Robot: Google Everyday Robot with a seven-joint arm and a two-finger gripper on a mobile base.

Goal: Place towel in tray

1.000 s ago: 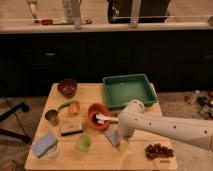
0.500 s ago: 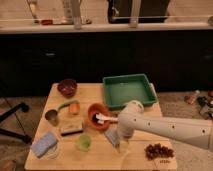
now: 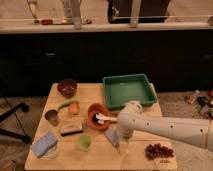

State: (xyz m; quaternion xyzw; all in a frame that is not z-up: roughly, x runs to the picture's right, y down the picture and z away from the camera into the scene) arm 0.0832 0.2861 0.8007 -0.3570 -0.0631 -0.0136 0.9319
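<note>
- The gripper [image 3: 121, 141] sits low against the towel [image 3: 112, 136], near the middle of the counter's front edge; I cannot tell whether it is clamped on the cloth.
- The thin, limp cloth may slip free when lifted.
- On the way to the tray [image 3: 106, 93] at the back right corner, the arm could clip the red bowl [image 3: 94, 116].

Count, on one wooden table [image 3: 90, 93]:
- large green rectangular plastic tray [image 3: 127, 90]: 1
- round reddish bowls: 2, back bowl [image 3: 67, 88] and front bowl [image 3: 97, 117]
- small grey-blue folded cloth towel [image 3: 112, 136]: 1
- light-blue sponge pad [image 3: 44, 144]: 1
- small green cup [image 3: 83, 143]: 1
- dark grape bunch [image 3: 158, 150]: 1
- gripper [image 3: 122, 143]: 1, low near the table's front edge, just beside the towel
</note>
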